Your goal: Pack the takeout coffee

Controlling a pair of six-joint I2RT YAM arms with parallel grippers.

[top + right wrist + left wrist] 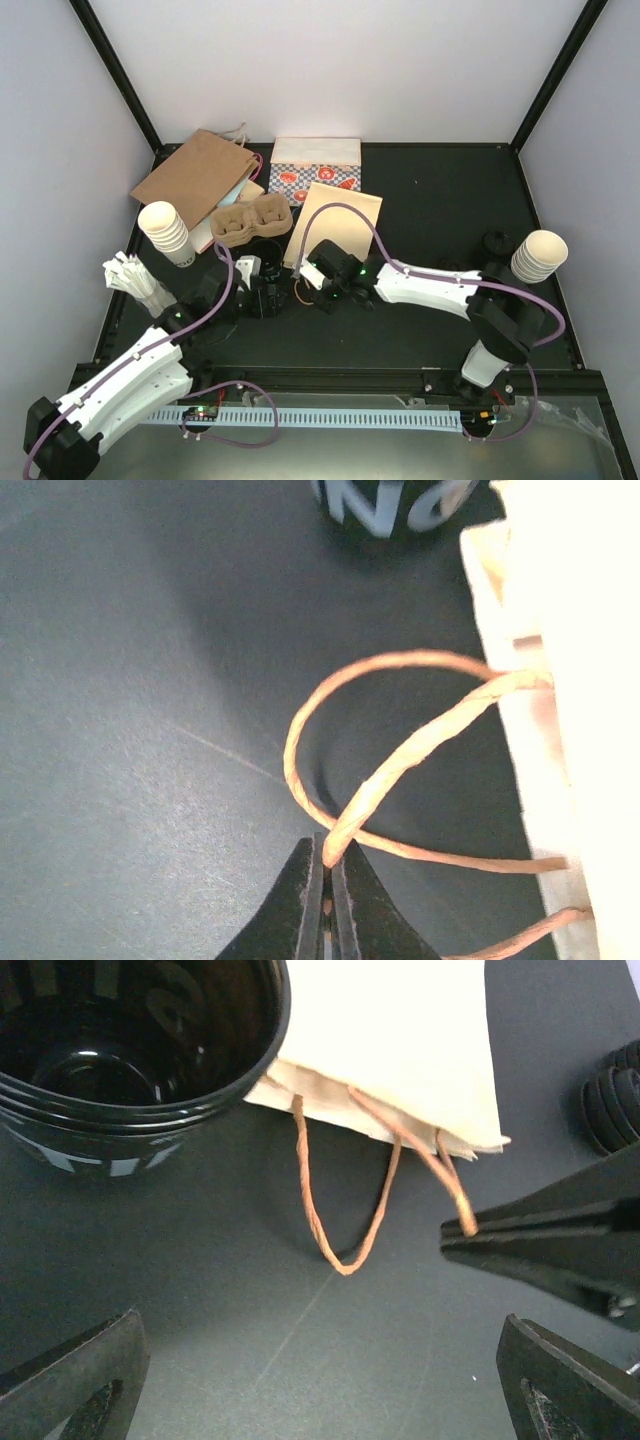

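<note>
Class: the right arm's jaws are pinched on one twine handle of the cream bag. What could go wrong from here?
1. The right gripper holds the twine handle only at the tips of its jaws, so the thin strand may slip out.
2. Only one of the two handles is held, so pulling may drag the flat cream bag rather than open it.
3. The stack of black cups stands by the bag's mouth, and a dragged bag could topple it.

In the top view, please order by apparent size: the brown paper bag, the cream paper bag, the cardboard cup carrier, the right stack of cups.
Largest to smallest:
brown paper bag
cream paper bag, partly under the right arm
cardboard cup carrier
right stack of cups, although it rises toward the camera
</note>
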